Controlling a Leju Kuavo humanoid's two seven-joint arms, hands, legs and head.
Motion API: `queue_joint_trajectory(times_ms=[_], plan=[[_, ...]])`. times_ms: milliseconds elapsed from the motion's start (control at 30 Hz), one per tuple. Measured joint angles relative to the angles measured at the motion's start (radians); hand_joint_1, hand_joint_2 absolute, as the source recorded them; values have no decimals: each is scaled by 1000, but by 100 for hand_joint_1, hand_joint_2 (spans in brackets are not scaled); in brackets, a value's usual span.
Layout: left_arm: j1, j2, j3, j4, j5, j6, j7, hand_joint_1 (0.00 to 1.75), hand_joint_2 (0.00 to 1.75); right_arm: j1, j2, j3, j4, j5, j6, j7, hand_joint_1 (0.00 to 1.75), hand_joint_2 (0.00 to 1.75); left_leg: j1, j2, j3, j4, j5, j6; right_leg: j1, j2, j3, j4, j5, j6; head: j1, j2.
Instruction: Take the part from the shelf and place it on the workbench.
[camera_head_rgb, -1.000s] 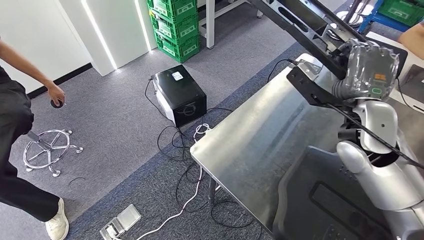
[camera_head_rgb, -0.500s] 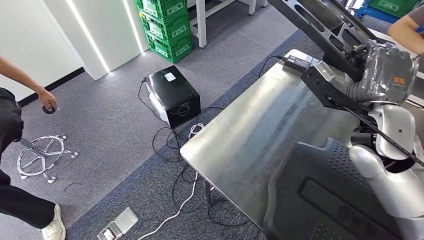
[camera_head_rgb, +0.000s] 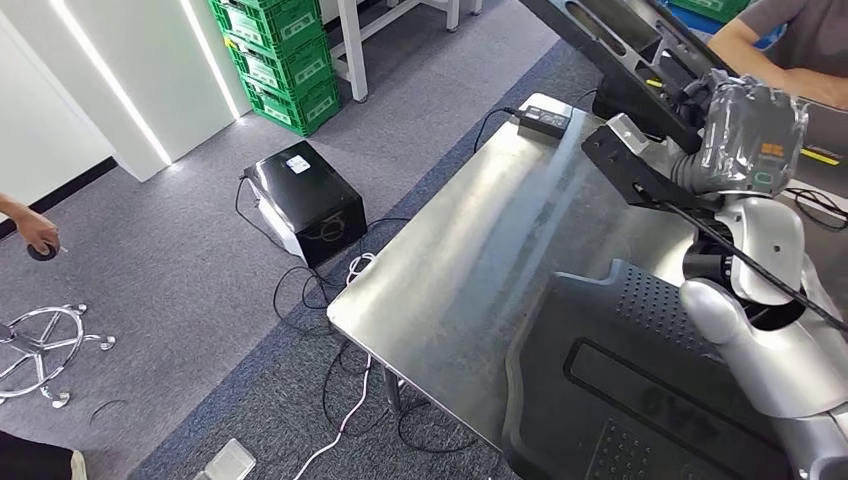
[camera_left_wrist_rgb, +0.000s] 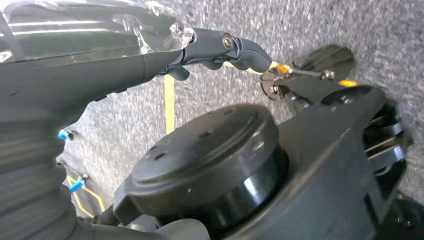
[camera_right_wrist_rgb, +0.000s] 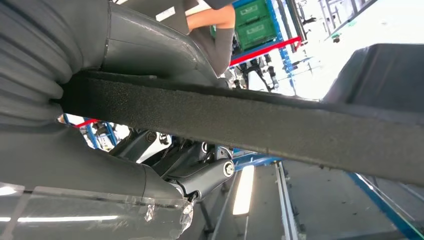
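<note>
My right hand (camera_head_rgb: 745, 135), wrapped in clear plastic, is raised above the far side of the steel workbench (camera_head_rgb: 470, 270) and grips a long black part (camera_head_rgb: 610, 45) that slants up toward the far left. In the right wrist view the part's foam-edged bar (camera_right_wrist_rgb: 250, 120) passes across the hand (camera_right_wrist_rgb: 75, 100), with dark fingers (camera_right_wrist_rgb: 205, 180) beneath it. A large black moulded panel (camera_head_rgb: 640, 390) lies on the near right of the bench. My left hand (camera_left_wrist_rgb: 125, 60) hangs over grey carpet, its fingers (camera_left_wrist_rgb: 240, 47) stretched out and holding nothing.
A power adapter (camera_head_rgb: 542, 118) sits at the bench's far corner. On the floor to the left are a black box (camera_head_rgb: 305, 200), loose cables (camera_head_rgb: 340, 370), green crates (camera_head_rgb: 280, 50) and a chair base (camera_head_rgb: 40, 345). A person's arm (camera_head_rgb: 760, 55) reaches in at top right.
The whole view has swung to the right, so the bench, box and crates sit further left. My right hand keeps its grip on the black part.
</note>
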Motion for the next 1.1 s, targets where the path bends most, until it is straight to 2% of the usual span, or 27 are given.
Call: queue_joint_trajectory(times_ms=[67,100,133,200,233,267,300,333,367,433,467,567,600,633,667,733,767,800,833,900,933,1000,1067,1100], plan=[[0,0,0,0,0,0,0,0,175,0,0,0,0,0,-1,0,175,175,-2,3,-1,2,0,1,-3,2,-1,-2,2,4,2,0],[-1,0,1,0,-1,1,0,0,175,0,0,0,0,-1,-2,0,175,175,-2,8,0,-2,3,6,-6,5,-3,-3,3,11,3,0],[-2,0,2,0,-2,2,0,0,175,-1,0,0,1,-2,-4,0,175,175,-4,16,2,-8,7,13,-8,-4,-18,29,-17,19,9,0],[-2,1,3,0,-4,2,0,0,175,-3,0,2,3,-5,-9,-1,175,175,-5,34,8,-21,15,27,-12,-27,-74,151,-79,35,20,0],[-2,1,3,1,-5,3,0,0,175,-4,0,3,5,-6,-11,-1,175,175,-7,41,8,-22,15,29,-14,-40,-109,226,-112,38,28,0],[-2,1,4,1,-6,3,0,0,175,-3,0,4,7,-7,-11,-1,175,175,-7,46,9,-21,14,29,-15,-43,-126,262,-119,40,31,0],[-1,0,4,1,-7,3,0,0,175,-3,0,5,8,-7,-11,-1,175,175,-7,51,9,-20,13,28,-17,-45,-126,262,-107,42,34,0],[-2,0,4,1,-7,3,-1,0,175,-3,0,6,9,-7,-12,-1,175,175,-7,56,11,-18,10,27,-19,-49,-106,220,-79,43,38,0],[-2,0,5,1,-8,3,-2,0,175,-3,0,6,10,-6,-12,-1,175,175,-7,60,13,-16,6,23,-20,-57,-71,149,-44,43,41,0],[-3,1,7,1,-8,3,-3,0,175,-4,0,7,10,-4,-12,-1,175,175,-10,67,14,-10,-1,14,-15,-75,-12,30,-5,37,46,0],[-3,1,8,1,-8,3,-3,0,175,-5,1,7,11,-2,-11,-1,175,175,-11,70,14,-8,-4,9,-11,-79,0,3,-2,32,45,0],[-2,2,9,2,0,1,-3,0,175,-6,1,7,13,6,-2,0,175,175,-9,78,16,-3,-11,-5,-7,-65,0,-3,-4,14,37,0],[-3,2,10,2,3,-2,-3,0,175,-7,1,7,13,9,3,0,175,175,-7,75,13,9,-22,-10,-8,-61,2,-5,-3,7,35,0],[-3,1,10,2,6,-5,-3,0,175,-7,1,7,14,13,8,0,175,175,-6,69,2,40,-42,-15,-8,-57,3,-7,-3,0,31,0],[-3,1,10,2,7,-9,-4,0,175,-7,2,7,14,15,13,0,175,175,-5,60,-20,92,-72,-17,-8,-54,5,-9,-3,-5,26,0],[-1,1,10,2,9,-12,-8,0,175,-6,2,7,17,17,19,0,175,175,-4,50,-86,229,-132,-19,-5,-46,5,-9,-4,-12,14,0],[0,1,10,2,9,-13,-11,0,175,-3,2,7,19,16,20,0,175,175,-5,49,-111,277,-144,-18,-3,-39,6,-9,-4,-13,11,0],[0,1,10,2,9,-13,-13,0,175,0,2,7,20,13,21,0,175,175,-5,48,-120,290,-137,-17,-2,-33,7,-9,-4,-13,8,0],[1,1,10,2,8,-13,-15,0,175,3,2,7,21,12,21,0,175,175,-5,47,-112,265,-110,-14,-1,-25,9,-8,-4,-13,6,0],[0,1,11,3,5,-11,-18,0,175,6,2,6,22,11,21,0,175,175,-5,32,-62,141,-35,-6,-1,-11,10,-8,-5,-12,2,0],[1,1,11,3,3,-10,-20,0,175,7,2,4,22,11,21,0,175,175,-4,20,-38,78,-9,-2,0,-4,8,-6,-6,-10,0,0],[1,1,11,4,0,-8,-28,0,175,8,3,0,24,15,23,0,175,175,-5,4,-16,13,8,3,-1,9,1,-2,-5,-3,2,0],[1,1,11,5,-2,-7,-37,0,175,12,3,-5,26,22,27,0,175,175,-6,13,-12,1,9,9,-5,16,-3,-2,-4,8,4,0],[0,1,11,5,-4,-7,-42,0,175,15,3,-8,26,26,31,0,175,175,-5,18,-8,-5,11,14,-6,10,-5,5,-10,14,5,0]])
